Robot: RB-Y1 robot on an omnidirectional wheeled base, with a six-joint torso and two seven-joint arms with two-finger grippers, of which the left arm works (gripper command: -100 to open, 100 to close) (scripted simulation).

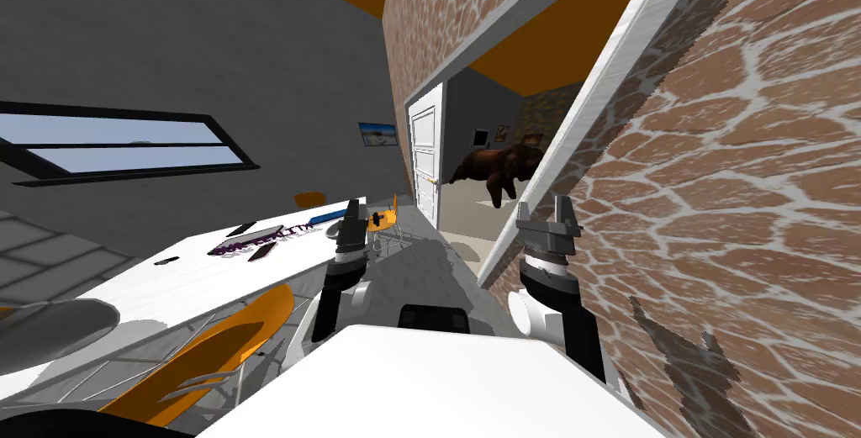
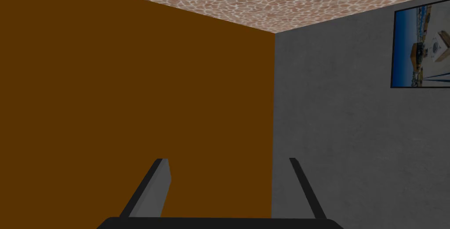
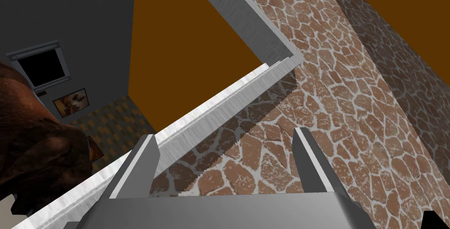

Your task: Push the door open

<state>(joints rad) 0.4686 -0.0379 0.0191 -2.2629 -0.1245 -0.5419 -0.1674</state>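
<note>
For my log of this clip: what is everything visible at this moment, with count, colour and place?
door: one, white, panelled, standing open at the doorway's far edge
door frame: one, white, slanting beside the right pincer
stone-patterned wall: brown, to my right
bulky thing: one, dark brown, in the room beyond the doorway
table: one, white, to my left
chairs: at least three, orange, one near, one farther along the table, one behind it
window: one, dark-framed, grey wall on the left
picture: one, blue, grey wall near the door
left pincer: open, raised by the table
right pincer: open, close to the door frame
</note>
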